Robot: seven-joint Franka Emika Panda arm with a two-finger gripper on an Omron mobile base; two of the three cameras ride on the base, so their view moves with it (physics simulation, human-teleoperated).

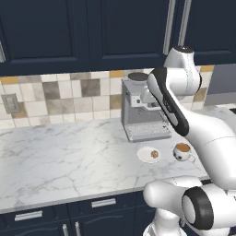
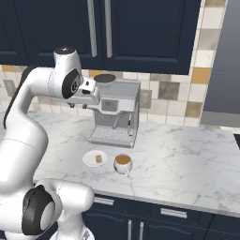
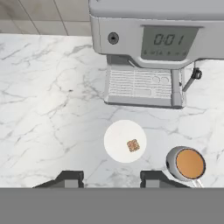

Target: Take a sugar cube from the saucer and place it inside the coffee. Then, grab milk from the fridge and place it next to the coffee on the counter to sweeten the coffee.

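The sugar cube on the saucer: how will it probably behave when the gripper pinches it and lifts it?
The sugar cube is tiny beside the coffee, so it is probably very light. Its blocky shape suggests it will slide rather than roll on the smooth saucer. The speckled, grainy surface hints it may crumble under a hard squeeze.

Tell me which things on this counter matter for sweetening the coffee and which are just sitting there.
Part of the job:
- tiny brownish speckled sugar cube
- small round white saucer under it
- white mug of brown coffee beside the saucer
- white marble counter

Just there:
- big steel espresso machine
- wall outlet on the tiles
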